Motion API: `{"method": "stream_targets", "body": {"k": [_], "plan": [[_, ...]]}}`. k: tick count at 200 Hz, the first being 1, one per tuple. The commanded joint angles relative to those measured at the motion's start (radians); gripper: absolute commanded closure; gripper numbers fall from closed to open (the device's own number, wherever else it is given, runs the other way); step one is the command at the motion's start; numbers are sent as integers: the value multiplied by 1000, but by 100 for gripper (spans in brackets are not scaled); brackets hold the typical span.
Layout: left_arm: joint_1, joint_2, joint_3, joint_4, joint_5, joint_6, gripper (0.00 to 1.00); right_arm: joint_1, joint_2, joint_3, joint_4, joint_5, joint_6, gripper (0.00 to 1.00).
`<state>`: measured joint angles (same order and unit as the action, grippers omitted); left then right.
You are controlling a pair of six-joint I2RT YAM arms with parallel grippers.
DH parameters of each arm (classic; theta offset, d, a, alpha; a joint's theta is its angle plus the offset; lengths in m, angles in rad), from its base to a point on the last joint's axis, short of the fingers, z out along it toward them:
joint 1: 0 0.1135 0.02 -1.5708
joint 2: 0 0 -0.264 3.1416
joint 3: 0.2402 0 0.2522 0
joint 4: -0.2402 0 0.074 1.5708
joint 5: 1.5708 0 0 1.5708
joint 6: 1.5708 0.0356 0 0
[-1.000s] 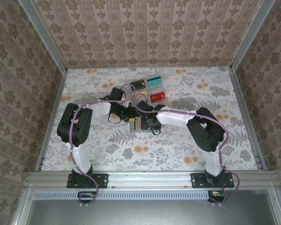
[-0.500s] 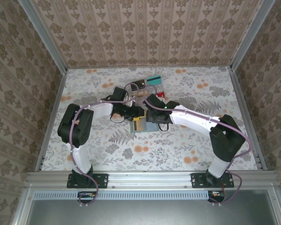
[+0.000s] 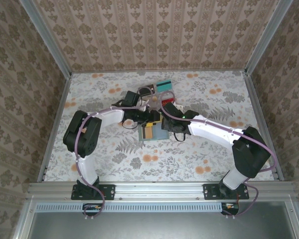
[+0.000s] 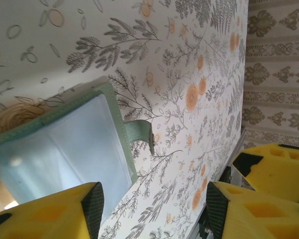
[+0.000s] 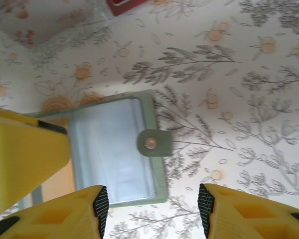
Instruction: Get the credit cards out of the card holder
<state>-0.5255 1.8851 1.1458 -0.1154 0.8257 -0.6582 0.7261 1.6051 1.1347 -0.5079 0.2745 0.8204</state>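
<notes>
Right arm point(image 3: 214, 130) reached farther in, card holder point(image 5: 158, 172) open flat, pale-blue pocket point(image 5: 109, 147)

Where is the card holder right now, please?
The card holder lies open mid-table in the top view, beneath the left gripper and right gripper, nearer than the teal card.

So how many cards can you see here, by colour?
Teal card: 1
Dark card: 1
Red card: 1
Orange card: 1
Total: 4
</notes>
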Motion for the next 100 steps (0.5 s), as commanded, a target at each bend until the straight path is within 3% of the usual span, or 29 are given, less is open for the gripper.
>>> {"method": "stream_targets", "body": {"k": [1,60,100], "plan": [[29,-32,-1,-44,-35,34,40,-4,-26,-25,103,-74,-35,46],[154,-137,-116,-93,-145,48,48,-8,111,33,204,-270,-26,51],[167,-184,-183,-102,-211,44,53,-39,218,86,260,-391,1,56]]}}
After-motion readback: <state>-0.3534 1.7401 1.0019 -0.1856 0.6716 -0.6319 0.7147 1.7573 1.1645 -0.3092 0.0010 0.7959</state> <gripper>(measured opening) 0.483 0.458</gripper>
